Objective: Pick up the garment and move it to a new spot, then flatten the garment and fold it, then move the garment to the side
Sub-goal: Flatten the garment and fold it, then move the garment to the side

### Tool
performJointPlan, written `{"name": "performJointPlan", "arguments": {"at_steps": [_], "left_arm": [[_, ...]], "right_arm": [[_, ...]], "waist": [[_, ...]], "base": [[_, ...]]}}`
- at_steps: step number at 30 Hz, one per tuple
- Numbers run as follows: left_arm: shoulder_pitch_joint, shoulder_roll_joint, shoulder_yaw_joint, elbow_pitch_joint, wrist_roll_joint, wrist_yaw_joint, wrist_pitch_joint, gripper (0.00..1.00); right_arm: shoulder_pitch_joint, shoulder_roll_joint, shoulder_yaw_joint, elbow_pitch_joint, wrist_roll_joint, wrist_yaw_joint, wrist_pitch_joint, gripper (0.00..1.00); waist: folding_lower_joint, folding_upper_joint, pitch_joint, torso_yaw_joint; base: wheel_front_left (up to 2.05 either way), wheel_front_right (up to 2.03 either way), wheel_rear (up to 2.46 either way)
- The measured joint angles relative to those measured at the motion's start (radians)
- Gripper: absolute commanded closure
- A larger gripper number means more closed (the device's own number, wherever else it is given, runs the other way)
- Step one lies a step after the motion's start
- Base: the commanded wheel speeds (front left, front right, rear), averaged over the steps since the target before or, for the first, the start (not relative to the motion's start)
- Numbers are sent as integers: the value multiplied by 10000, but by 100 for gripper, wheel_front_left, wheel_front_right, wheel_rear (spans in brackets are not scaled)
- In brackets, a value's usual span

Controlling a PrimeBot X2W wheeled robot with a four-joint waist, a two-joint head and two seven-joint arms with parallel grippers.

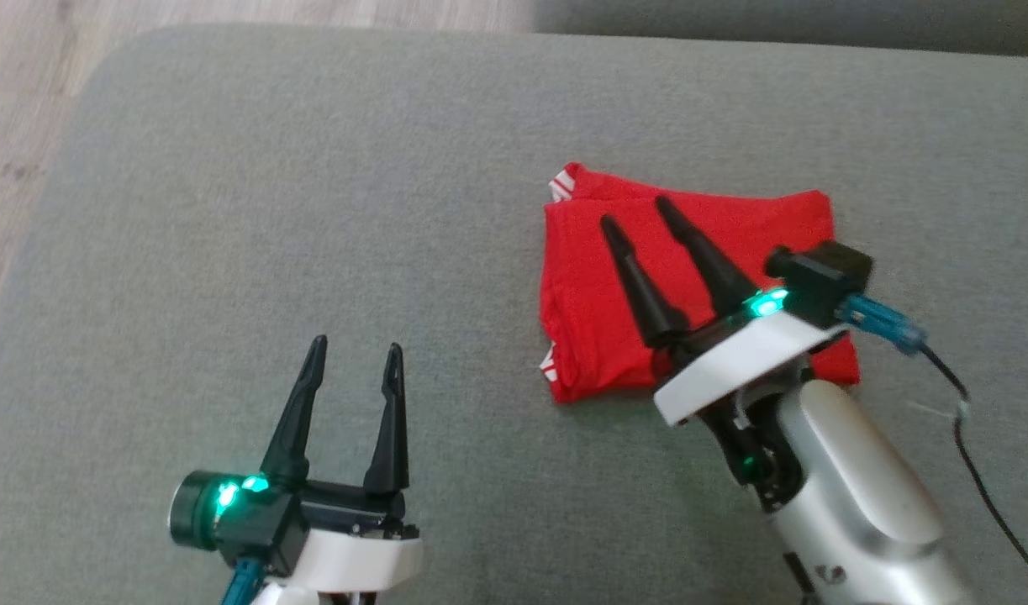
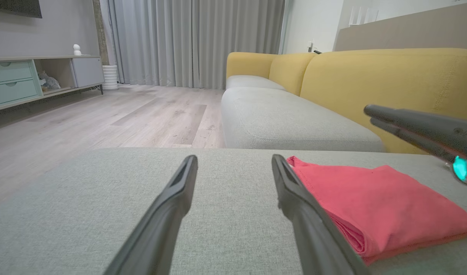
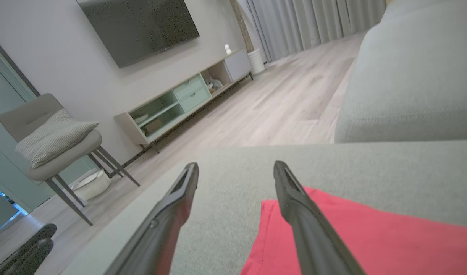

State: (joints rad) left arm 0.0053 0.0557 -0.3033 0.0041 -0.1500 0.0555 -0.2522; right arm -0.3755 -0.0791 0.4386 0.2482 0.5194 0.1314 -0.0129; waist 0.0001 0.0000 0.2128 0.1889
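Observation:
The garment is red with white trim and lies folded into a compact stack on the grey cushion, right of centre. Above its middle hovers my right gripper, open, fingers apart and holding nothing. In the right wrist view the garment lies under and right of the right gripper. My left gripper stands open at the lower left, well left of the cloth. In the left wrist view the garment lies just right of the left gripper, with the right gripper's fingers above it.
The cushion's left edge drops to a wooden floor. A black cable trails from the right wrist. A yellow sofa back stands beyond the cushion. A TV cabinet and a chair stand across the room.

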Motion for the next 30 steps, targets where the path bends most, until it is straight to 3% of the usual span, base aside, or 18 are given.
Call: {"name": "performJointPlan", "arguments": {"at_steps": [4, 10, 15, 20, 30], "left_arm": [[21, -4, 63, 13, 0, 167, 0, 0], [307, -8, 209, 130, 4, 265, 0, 0], [842, -4, 508, 173, -102, 324, 0, 0], [1385, 2, 826, 487, 186, 322, 0, 0], [1680, -2, 1095, 828, 178, 322, 0, 0]], "right_arm": [[108, -489, -132, -253, -2, 0, -1162, 0], [1634, -1434, -1413, -15, -119, 0, -2313, 0], [2696, -1356, -2144, -282, -922, 0, -2382, 0], [3673, -1064, -2199, -203, -1503, 0, -2380, 0], [3897, -587, -2560, 98, -2077, 0, -2380, 0]], "waist": [[0, 0, -253, -206], [-1, 0, -830, -632], [-2, 0, -1378, -1050], [-2, 0, -2049, -1465], [-1, 0, -2468, -1689]], "base": [[0, 0, 0], [0, 0, 0], [0, 0, 0], [0, 0, 0], [0, 0, 0]]}}
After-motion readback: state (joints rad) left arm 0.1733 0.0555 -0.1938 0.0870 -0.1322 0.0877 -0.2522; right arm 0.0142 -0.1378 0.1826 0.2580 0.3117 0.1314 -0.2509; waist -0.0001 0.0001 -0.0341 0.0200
